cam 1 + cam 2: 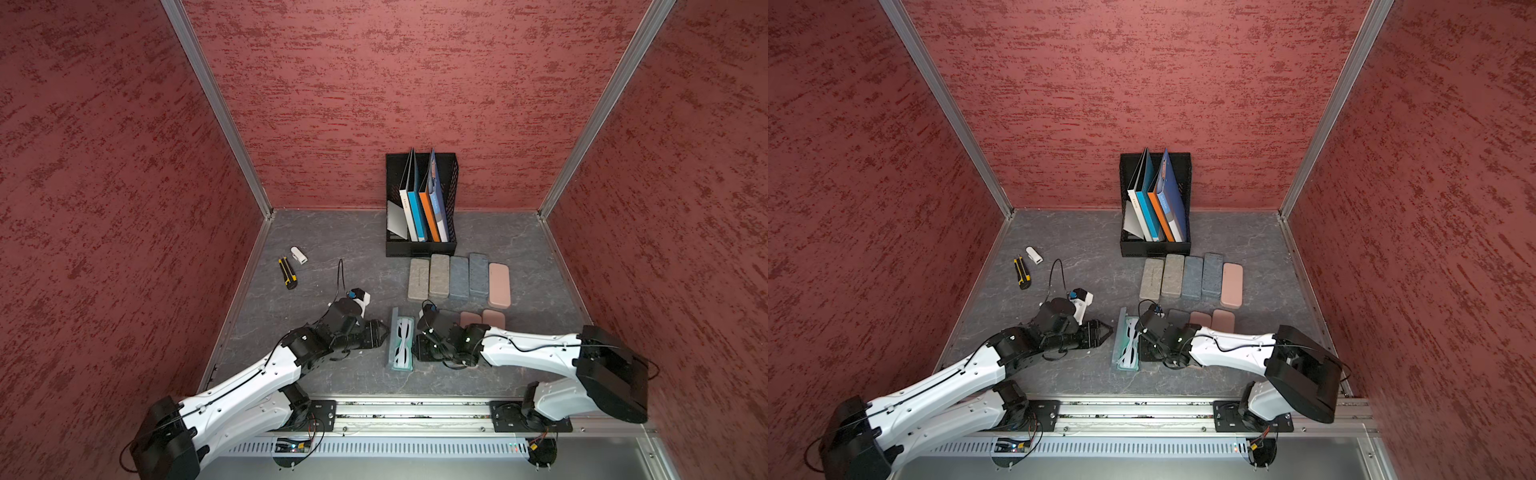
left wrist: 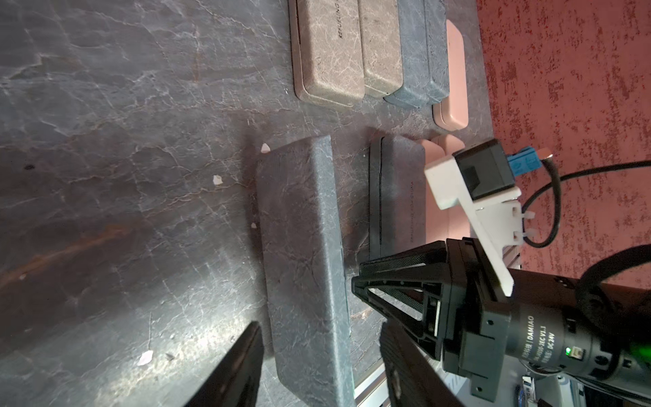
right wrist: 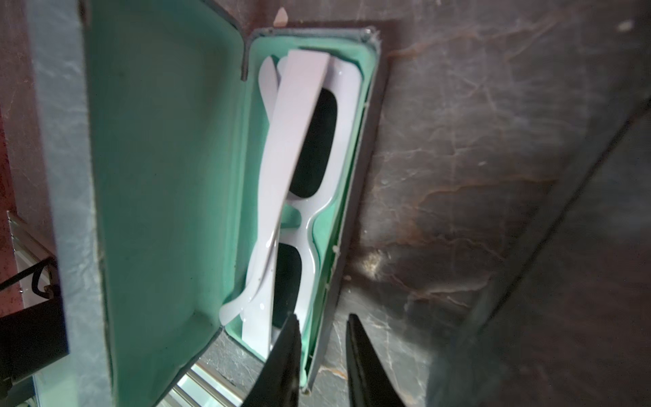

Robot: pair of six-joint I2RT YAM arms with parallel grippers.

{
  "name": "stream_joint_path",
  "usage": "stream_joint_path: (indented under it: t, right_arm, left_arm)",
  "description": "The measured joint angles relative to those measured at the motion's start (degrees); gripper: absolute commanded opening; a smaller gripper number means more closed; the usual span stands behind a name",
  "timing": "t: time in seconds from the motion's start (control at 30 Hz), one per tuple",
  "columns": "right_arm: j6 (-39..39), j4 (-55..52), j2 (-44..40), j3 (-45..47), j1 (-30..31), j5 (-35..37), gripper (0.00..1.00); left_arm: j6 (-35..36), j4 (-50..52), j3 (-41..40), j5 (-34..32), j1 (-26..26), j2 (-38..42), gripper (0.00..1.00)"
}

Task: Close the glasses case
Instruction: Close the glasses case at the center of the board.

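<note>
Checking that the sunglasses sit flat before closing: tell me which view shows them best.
The right wrist view: the white sunglasses lie folded in the open case, close and clear. Both top views show them small, from above. The left wrist view shows the raised lid, from its grey outside.

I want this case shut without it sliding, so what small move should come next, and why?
Probably nudge the left tool against the raised lid, tipping it over the glasses; the right tool straddles the base wall to steady it.
</note>
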State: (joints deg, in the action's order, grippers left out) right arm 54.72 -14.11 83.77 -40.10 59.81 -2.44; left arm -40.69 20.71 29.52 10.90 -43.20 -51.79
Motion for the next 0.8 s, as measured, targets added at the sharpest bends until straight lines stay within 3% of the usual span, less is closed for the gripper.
stream_joint_path:
  t: [0.23, 0.8]
  right_arm:
    - [0.9, 1.2, 4.8, -2.0, 0.0, 1.4, 0.19]
    - [1.7, 2.2, 4.4, -1.3, 0.0, 2.8, 0.13]
  left_arm:
    - [1.7, -3.9, -0.2, 4.0, 0.5, -2.2, 0.41]
    - [2.2, -8.9, -0.3, 5.8, -0.7, -7.5, 0.31]
